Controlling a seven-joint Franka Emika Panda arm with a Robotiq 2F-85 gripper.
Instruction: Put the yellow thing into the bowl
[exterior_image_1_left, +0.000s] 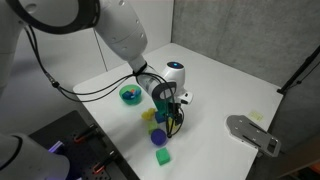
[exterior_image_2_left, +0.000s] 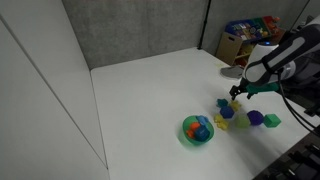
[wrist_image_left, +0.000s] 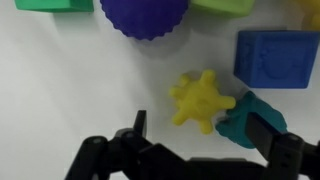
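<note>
Jaws spread open — astride the yellow thing (wrist_image_left: 201, 100), blue block (wrist_image_left: 275, 57) beside, bowl (exterior_image_2_left: 186, 131) apart

Arm (exterior_image_1_left: 120, 35) bent downward — claw (wrist_image_left: 192, 120) pointing down, jaws spread apart.

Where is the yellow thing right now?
In the wrist view the yellow thing lies on the table between the fingers of the open gripper, beside a blue block and near a purple ball.
</note>
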